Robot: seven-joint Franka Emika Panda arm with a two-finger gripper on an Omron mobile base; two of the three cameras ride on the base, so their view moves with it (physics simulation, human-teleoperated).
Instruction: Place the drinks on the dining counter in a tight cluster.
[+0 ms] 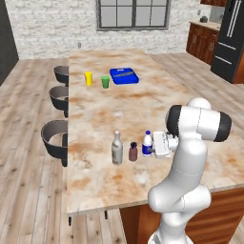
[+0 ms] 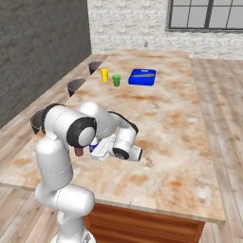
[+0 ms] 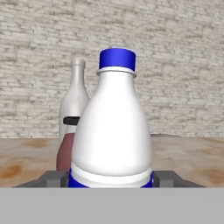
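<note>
The two-finger pincer (image 1: pixel 153 149) brackets the base of the white bottle with blue cap and blue label band (image 3: pixel 112 131), one jaw on each side. Whether the jaws grip the bottle or have just let go cannot be told. The bottle stands upright on the marbled beige-and-rust dining counter (image 1: pixel 114 105). Just beyond the pincer stands the short dark-brown bottle (image 1: pixel 133 152), then the taller grey-beige glass bottle (image 1: pixel 117 148). Judgement: open fully, then retract straight back, avoiding any tilt.
</note>
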